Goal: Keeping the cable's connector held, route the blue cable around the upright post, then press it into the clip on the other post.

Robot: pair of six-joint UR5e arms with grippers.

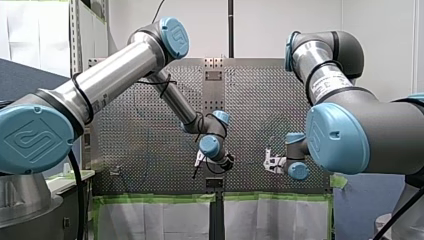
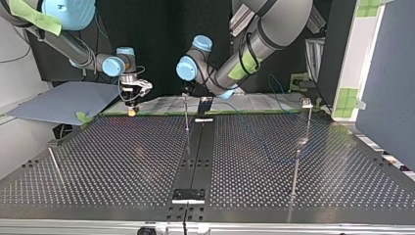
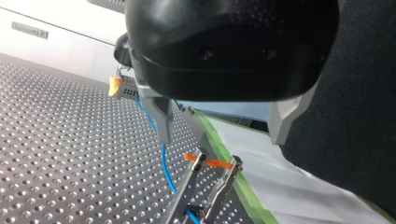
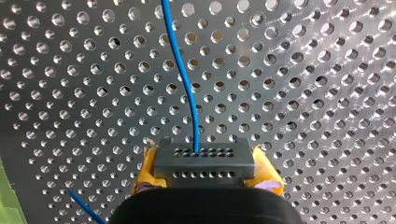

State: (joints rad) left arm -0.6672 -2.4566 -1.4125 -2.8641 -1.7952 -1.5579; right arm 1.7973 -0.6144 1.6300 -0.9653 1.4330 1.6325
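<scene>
My right arm's jaws clamp the dark holed plastic connector (image 4: 204,163) of the thin blue cable (image 4: 197,135), my left arm's jaws gape open, so I judge routing and clipping remain undone.

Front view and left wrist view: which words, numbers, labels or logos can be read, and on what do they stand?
Nothing is readable as text.
Blue joint cap on my left arm: embossed logo, no legible letters.
White label on my right arm: too blurred.
Small plate on the perforated table: too small.
Grey label, left wrist view: blurred.
</scene>
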